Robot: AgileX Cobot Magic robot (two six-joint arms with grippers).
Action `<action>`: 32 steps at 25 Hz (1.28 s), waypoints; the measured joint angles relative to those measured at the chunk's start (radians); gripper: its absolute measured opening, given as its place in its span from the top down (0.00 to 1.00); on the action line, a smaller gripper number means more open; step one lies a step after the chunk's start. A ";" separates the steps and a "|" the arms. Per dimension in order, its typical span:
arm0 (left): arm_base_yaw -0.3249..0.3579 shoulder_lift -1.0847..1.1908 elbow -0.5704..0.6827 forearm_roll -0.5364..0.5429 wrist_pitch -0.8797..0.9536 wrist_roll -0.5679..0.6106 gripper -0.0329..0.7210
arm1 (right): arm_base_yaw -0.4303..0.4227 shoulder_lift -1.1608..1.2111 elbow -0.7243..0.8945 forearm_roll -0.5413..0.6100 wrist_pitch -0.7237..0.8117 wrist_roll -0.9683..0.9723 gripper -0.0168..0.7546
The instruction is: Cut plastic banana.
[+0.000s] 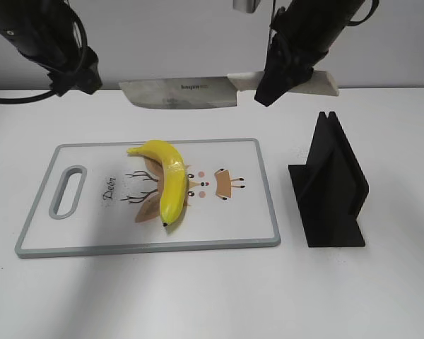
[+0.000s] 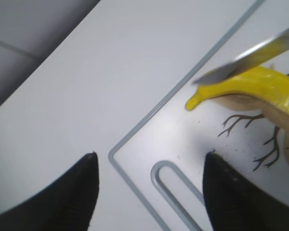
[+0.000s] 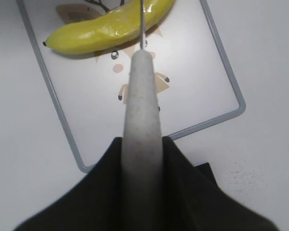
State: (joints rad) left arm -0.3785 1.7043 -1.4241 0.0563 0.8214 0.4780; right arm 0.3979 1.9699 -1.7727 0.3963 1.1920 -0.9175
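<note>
Bright, even overhead light; soft shadows under the knife stand (image 1: pixel 330 185). Glare on the plastic banana (image 1: pixel 167 178). Left wrist view blurs the knife blade (image 2: pixel 260 54).

Glossy plastic banana (image 1: pixel 168 182), metal knife blade (image 1: pixel 180 92)

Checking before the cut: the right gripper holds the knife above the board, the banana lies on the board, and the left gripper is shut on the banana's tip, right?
Not quite. In the left wrist view the left gripper is open, holding nothing, clear of the plastic banana. The rest stands: the right gripper holds the knife above the cutting board.

Knife (image 1: pixel 180 92) hangs above plastic banana (image 1: pixel 168 181), blocking descent
</note>
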 joint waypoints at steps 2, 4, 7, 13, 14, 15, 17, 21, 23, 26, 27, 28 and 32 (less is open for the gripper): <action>0.021 0.000 -0.045 0.033 0.088 -0.105 0.12 | 0.000 -0.021 0.000 -0.002 0.002 0.128 0.76; 0.058 0.000 -0.097 0.025 0.174 -0.175 0.13 | 0.000 -0.037 0.000 -0.009 0.010 0.234 0.76; 0.122 0.000 -0.154 -0.022 0.314 -0.231 0.14 | 0.000 -0.051 0.000 -0.014 0.024 0.328 0.76; 0.239 -0.017 -0.153 -0.131 0.391 -0.279 0.17 | 0.000 -0.067 0.000 -0.032 0.025 0.562 0.76; 0.253 -0.028 -0.138 -0.150 0.390 -0.282 0.17 | 0.000 -0.073 0.000 -0.035 0.025 0.601 0.76; 0.263 -0.043 -0.119 -0.165 0.390 -0.284 0.17 | 0.000 -0.085 0.000 -0.038 0.025 0.645 0.76; 0.272 -0.077 -0.079 -0.173 0.391 -0.285 0.18 | 0.000 -0.113 0.009 -0.040 0.025 0.713 0.76; 0.274 -0.193 0.050 -0.180 0.391 -0.285 0.18 | 0.000 -0.202 0.056 -0.040 0.026 0.760 0.76; 0.274 -0.275 0.138 -0.187 0.391 -0.285 0.18 | 0.000 -0.257 0.105 -0.040 0.026 0.764 0.76; 0.274 -0.433 0.299 -0.190 0.379 -0.285 0.18 | 0.000 -0.355 0.206 -0.040 0.012 0.778 0.76; 0.274 -0.478 0.344 -0.190 0.368 -0.286 0.18 | 0.000 -0.382 0.239 -0.040 -0.010 0.794 0.76; 0.274 -0.530 0.398 -0.191 0.355 -0.286 0.18 | 0.000 -0.416 0.286 -0.043 -0.035 0.817 0.76; 0.274 -0.728 0.592 -0.180 0.291 -0.292 0.18 | 0.000 -0.515 0.418 -0.135 -0.151 0.966 0.76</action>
State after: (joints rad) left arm -0.1043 0.9759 -0.8322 -0.1233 1.1124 0.1857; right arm 0.3979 1.4545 -1.3549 0.2618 1.0411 0.0486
